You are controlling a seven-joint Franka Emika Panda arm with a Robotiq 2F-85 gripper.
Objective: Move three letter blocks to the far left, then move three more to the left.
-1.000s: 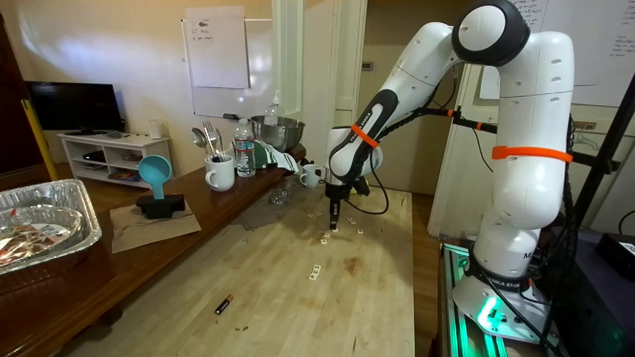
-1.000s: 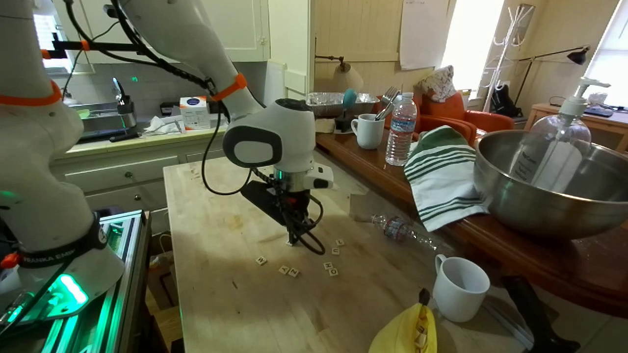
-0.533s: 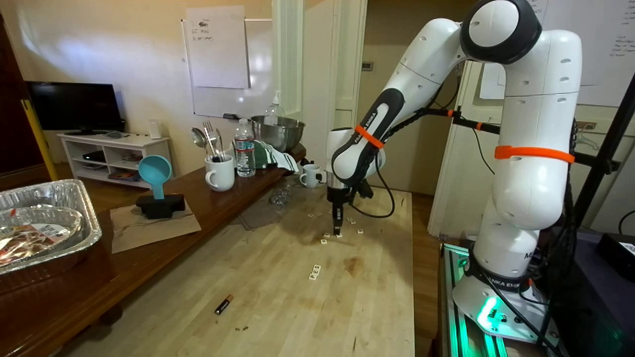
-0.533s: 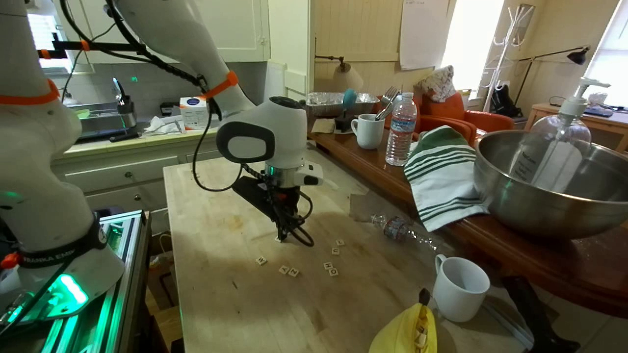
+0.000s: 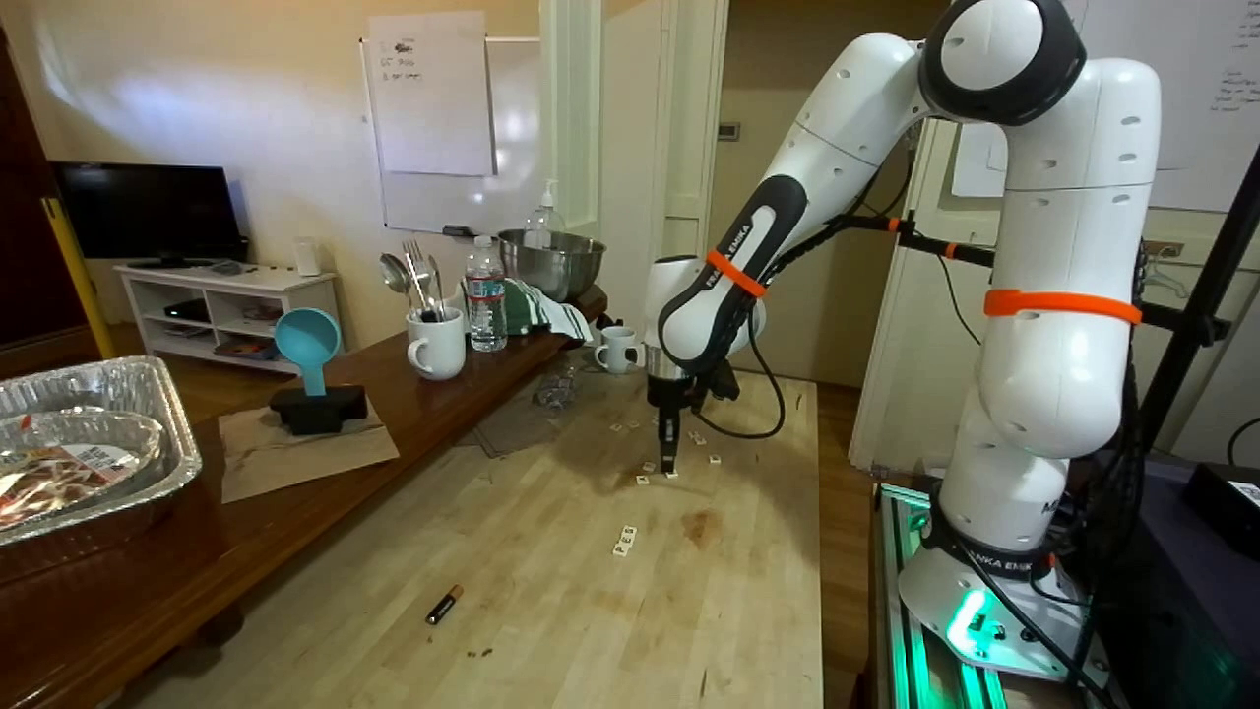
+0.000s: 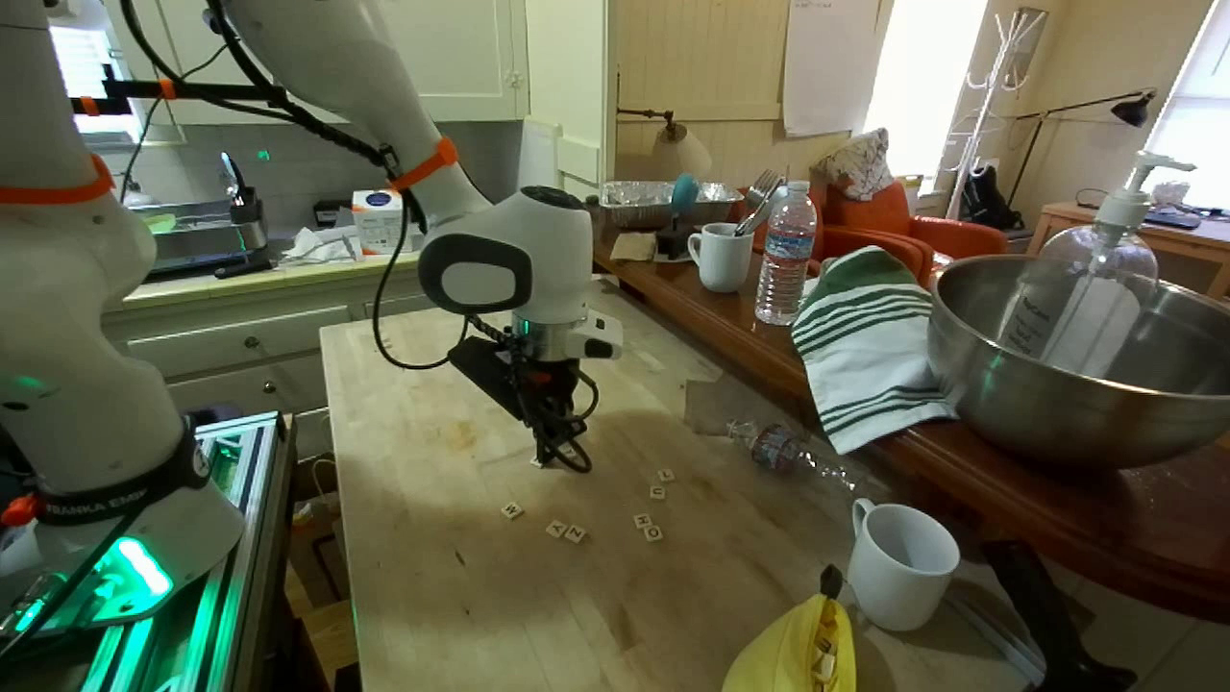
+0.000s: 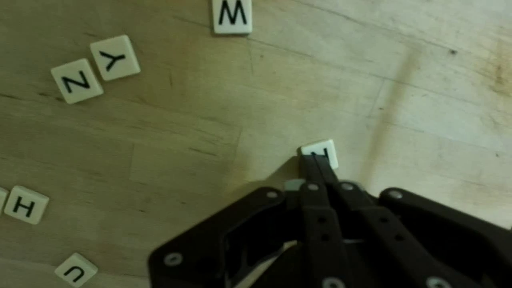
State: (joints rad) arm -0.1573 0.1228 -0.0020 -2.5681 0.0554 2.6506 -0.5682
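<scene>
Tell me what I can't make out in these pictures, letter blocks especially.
Covered block under the gripper: wrist view, letter partly hidden by the gripper.
Cropped block by the H block: wrist view, mostly cut off by the left edge.
Unread block by the U block: both exterior views, letter too small to read.
Yellow pouch: in an exterior view, lower part cut off by the bottom edge.

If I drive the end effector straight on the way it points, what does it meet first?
Likely the letter block right under the shut end effector; depth is unclear, so they may already be touching.
</scene>
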